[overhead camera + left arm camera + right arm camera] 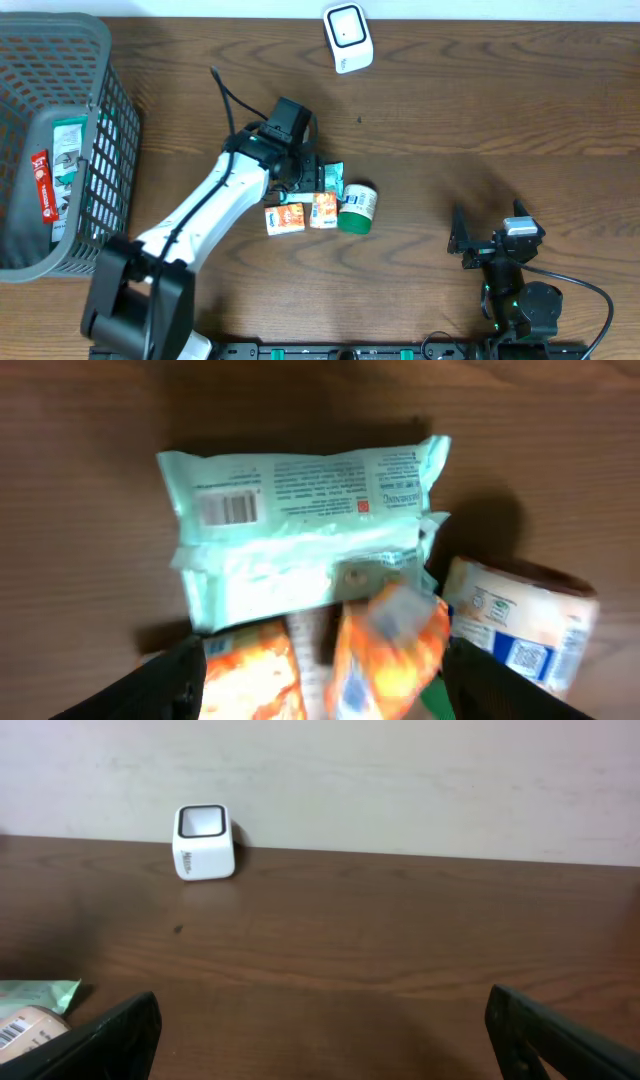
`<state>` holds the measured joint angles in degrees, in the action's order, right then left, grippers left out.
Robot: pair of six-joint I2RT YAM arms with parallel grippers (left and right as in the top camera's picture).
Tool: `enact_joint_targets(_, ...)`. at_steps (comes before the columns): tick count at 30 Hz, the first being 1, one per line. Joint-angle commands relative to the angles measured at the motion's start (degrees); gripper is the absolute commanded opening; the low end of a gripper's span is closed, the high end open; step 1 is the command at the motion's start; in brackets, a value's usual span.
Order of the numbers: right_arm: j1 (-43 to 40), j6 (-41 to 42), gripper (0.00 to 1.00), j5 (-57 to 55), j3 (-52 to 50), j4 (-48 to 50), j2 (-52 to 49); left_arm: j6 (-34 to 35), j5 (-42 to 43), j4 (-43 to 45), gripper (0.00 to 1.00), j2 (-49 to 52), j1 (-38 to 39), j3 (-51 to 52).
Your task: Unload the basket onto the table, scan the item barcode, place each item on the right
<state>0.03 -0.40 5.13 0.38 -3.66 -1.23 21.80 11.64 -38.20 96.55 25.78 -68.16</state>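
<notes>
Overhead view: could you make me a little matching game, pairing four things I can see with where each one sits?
Things:
1. scanner
2. basket
3. tub
4. mint packet

Places:
A. left end of the table
B. right of the orange boxes
C. far edge
D. just beyond the orange boxes

Pairs: 1-C, 2-A, 3-B, 4-D.

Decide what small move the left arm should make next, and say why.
Probably lift the left pincer towards the basket, away from the green packet. The pincer stands open just above it, the packet's barcode faces up, and the scanner stands well apart, but the packet has just been let go and stays where it lies.
</notes>
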Motion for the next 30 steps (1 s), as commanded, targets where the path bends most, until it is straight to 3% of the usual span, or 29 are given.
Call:
enact_joint_targets(1, -0.3, 0.8, 0.99, -0.2, -0.1, -0.2, 0.1, -3.6, -0.8, -2.8, 0.76, -7.3, -3.1, -6.4)
enact_joint_targets(9, -0.3, 0.8, 0.99, -0.2, -0.1, -0.2, 0.1, -7.7, -12.2, -12.3, 0.76, -18.2, -19.8, -18.3)
enact_joint_targets(15, -0.3, 0.8, 0.99, -0.2, -0.1, -0.2, 0.1, -9.3, -18.9, -9.6, 0.79, -21.3, -39.8, -19.9)
enact_joint_targets(18, -0.3, 0.8, 0.99, -0.2, -0.1, -0.2, 0.1, -9.1, -18.2, -7.6, 0.87, -19.5, -49.9, -19.9)
enact_joint_targets(24, -0.3, 0.8, 0.99, -0.2, -0.1, -0.2, 0.1, -9.8, -18.1, -7.3, 1.0, -10.9, -62.0, -19.9)
enact_joint_targets(27, -0.3, 0.8, 0.99, -0.2, -0.1, -0.2, 0.1, -10.9, -16.6, -7.3, 0.98, -5.2, -64.7, -19.9)
enact_joint_targets(30, -0.3, 0.8, 0.99, -0.2, -0.1, -0.2, 0.1, -17.8, -10.1, -7.1, 0.98, 1.1, -66.1, -19.9)
